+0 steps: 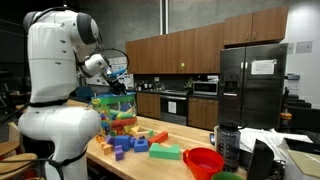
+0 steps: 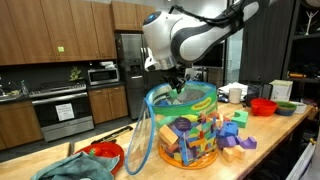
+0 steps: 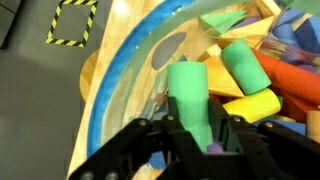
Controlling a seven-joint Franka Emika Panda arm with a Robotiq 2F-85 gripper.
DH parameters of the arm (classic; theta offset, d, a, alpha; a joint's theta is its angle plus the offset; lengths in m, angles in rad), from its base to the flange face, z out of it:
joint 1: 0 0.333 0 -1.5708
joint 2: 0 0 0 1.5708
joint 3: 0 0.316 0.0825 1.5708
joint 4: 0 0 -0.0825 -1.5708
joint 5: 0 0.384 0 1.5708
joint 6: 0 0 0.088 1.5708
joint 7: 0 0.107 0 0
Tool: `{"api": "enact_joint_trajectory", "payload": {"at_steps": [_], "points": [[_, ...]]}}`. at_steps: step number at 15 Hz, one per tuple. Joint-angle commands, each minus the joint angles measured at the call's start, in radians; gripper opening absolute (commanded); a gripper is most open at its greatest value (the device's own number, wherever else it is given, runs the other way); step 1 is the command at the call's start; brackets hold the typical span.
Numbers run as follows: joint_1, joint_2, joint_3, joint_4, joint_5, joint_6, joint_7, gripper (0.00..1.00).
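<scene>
The black gripper (image 3: 197, 128) is clamped on a green rod-shaped plastic block (image 3: 187, 92). The block's near end is hidden between the jaws, and the whole block is hard to make out in both exterior views. Just beside it lie a yellow block (image 3: 250, 103) and a lime cylinder (image 3: 240, 68), heaped in the clear blue-rimmed plastic tub (image 2: 200, 112) beneath the gripper. The green block's long axis runs along the fingers, pointing away from the wrist.
</scene>
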Motion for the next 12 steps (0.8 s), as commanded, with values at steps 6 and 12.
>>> {"api": "enact_joint_trajectory", "payload": {"at_steps": [6,12], "points": [[-0.048,-0.101,-0.054,0.033,-0.028,-0.091,-0.092,0.1],[-0.055,-0.119,-0.067,0.079,-0.082,-0.158,-0.125,0.1]]}}
